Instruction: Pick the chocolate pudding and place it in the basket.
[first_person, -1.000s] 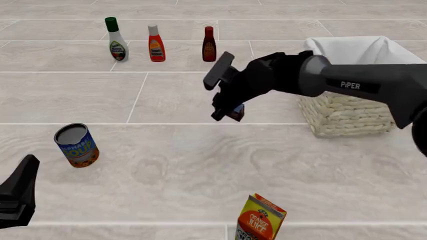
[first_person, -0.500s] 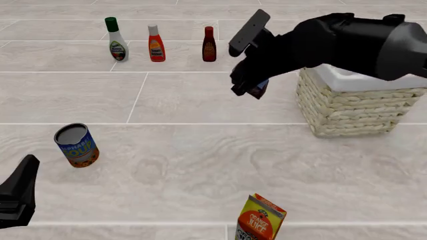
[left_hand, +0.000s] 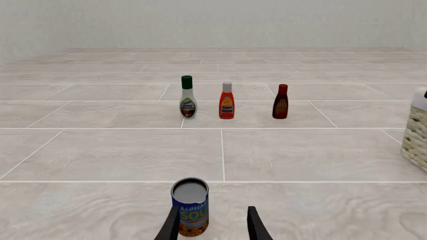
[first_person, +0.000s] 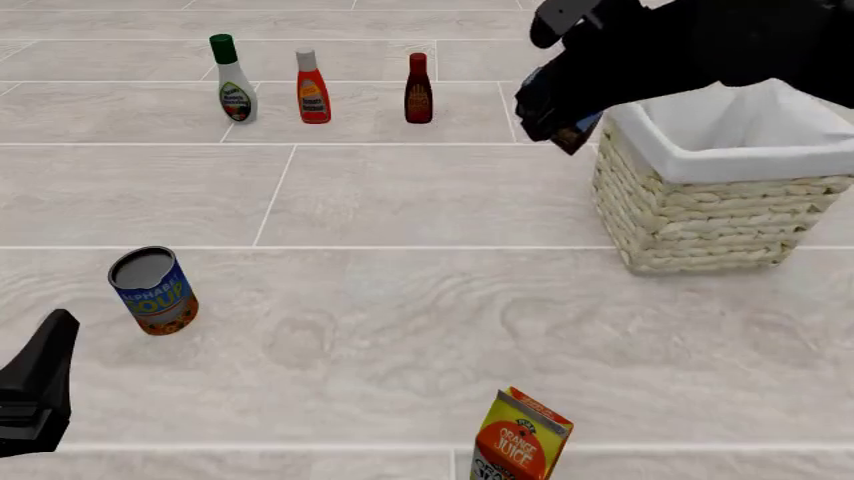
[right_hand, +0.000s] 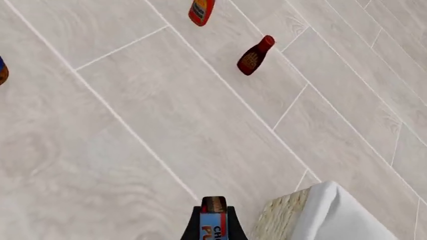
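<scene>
Right gripper (first_person: 561, 125) pinched the pudding (right_hand: 214, 223), lifted just beside the basket (first_person: 694, 215) rim, not yet over it; carrying across and release remained. Left gripper (left_hand: 212, 227) hung spread near one can (first_person: 154, 290). Three bottles (first_person: 312, 87) and one carton (first_person: 519, 438) stood about.

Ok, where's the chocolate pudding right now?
In the front view the chocolate pudding is held aloft in the right claw, just off the basket's left rim, not yet over the opening.
</scene>
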